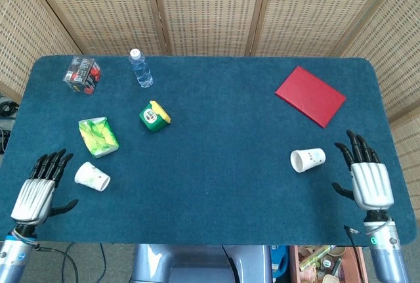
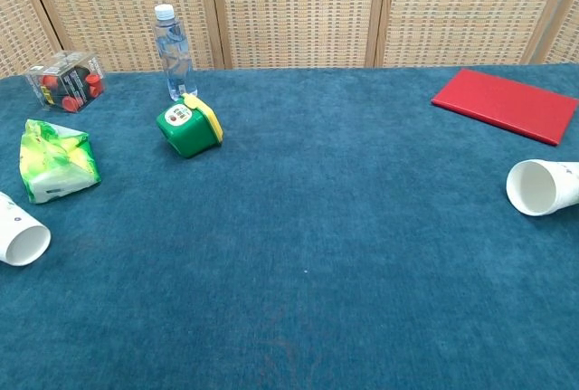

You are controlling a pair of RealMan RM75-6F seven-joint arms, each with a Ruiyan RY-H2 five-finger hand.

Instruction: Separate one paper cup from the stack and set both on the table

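Note:
Two white paper cups lie on their sides on the blue table, far apart. One paper cup (image 1: 92, 176) (image 2: 20, 235) lies at the front left, its mouth toward the front right. The other paper cup (image 1: 308, 160) (image 2: 541, 186) lies at the front right, its mouth facing left. My left hand (image 1: 38, 188) is open with fingers spread, left of the left cup and apart from it. My right hand (image 1: 369, 176) is open too, right of the right cup and clear of it. The chest view shows neither hand.
A green-yellow packet (image 1: 98, 135) lies just behind the left cup. A green and yellow box (image 1: 154, 115), a water bottle (image 1: 140, 67) and a clear box with red items (image 1: 82, 74) stand at the back left. A red book (image 1: 310, 95) lies at the back right.

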